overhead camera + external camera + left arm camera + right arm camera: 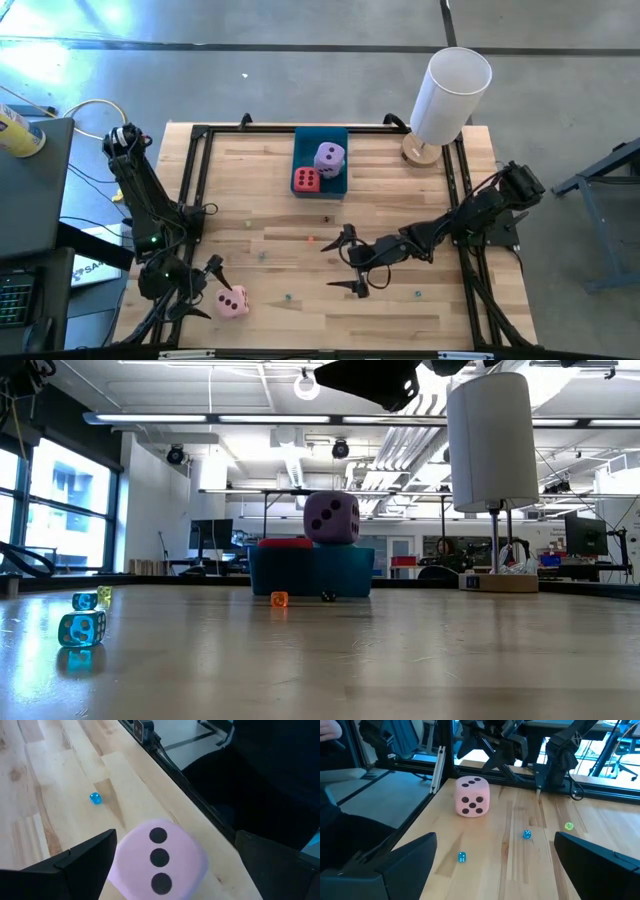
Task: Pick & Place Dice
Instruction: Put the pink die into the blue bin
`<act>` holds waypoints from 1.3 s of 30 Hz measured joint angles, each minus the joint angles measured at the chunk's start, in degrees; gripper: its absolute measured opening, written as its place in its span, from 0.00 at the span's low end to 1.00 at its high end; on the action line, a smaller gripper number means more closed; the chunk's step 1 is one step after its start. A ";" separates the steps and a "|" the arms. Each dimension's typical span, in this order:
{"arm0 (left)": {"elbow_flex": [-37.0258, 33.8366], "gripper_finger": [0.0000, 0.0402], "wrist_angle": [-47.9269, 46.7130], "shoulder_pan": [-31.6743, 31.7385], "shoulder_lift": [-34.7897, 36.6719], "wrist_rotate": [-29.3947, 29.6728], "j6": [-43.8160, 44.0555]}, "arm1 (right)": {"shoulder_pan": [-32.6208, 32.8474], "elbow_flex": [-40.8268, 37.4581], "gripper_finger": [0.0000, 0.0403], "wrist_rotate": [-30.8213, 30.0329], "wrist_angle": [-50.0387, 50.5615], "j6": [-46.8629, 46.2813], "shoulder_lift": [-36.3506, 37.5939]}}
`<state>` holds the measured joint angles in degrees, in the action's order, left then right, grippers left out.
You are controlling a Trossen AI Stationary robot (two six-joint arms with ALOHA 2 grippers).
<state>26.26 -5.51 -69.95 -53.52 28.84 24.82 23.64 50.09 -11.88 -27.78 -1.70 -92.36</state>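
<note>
The light pink die [232, 302] rests on the table near its near left corner. My left gripper [208, 290] is open just left of it. In the left wrist view the pink die [157, 865] sits just ahead of the left gripper [176, 834], between its spread fingers. The red die [306, 180] and the lilac die [329, 157] rest in the blue tray [322, 135] at the far edge, the lilac one higher. My right gripper [345, 265] is open over the table's middle and holds nothing. The teal die is in view.
A white cylinder [450, 95] stands on a round wooden base at the far right corner. Several tiny dice lie scattered on the wood, among them a blue one [82, 630], a yellow one [103, 597] and an orange one [279, 599]. A black frame [190, 170] borders the table.
</note>
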 joint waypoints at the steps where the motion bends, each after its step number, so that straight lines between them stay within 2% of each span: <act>1: -0.15 0.99 0.02 0.00 0.00 0.00 -0.99 | 0.00 0.00 0.98 0.00 -0.03 -0.01 0.00; 8: -1.12 0.99 -0.01 0.11 0.00 -0.87 -7.15 | -0.13 0.02 0.98 -0.17 -0.36 0.35 0.00; 13: -2.22 0.99 0.94 0.13 0.00 -0.87 -7.48 | -0.15 0.02 0.98 -0.17 -0.36 -0.02 0.00; 21: -5.86 0.99 7.72 0.13 0.00 -1.02 -7.86 | -0.11 0.02 0.98 -0.17 -0.36 -0.21 0.00; 28: -5.93 0.99 8.35 1.66 0.02 -1.04 -8.07 | -0.11 0.02 0.98 -0.17 -0.36 -0.19 0.00; 39: -5.93 0.99 8.36 7.69 0.01 -9.52 -8.28 | -0.11 0.07 0.98 -0.17 -0.36 -0.06 0.00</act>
<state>20.34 2.85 -62.26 -53.51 19.32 16.54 23.53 50.15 -12.05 -28.14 -1.76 -92.36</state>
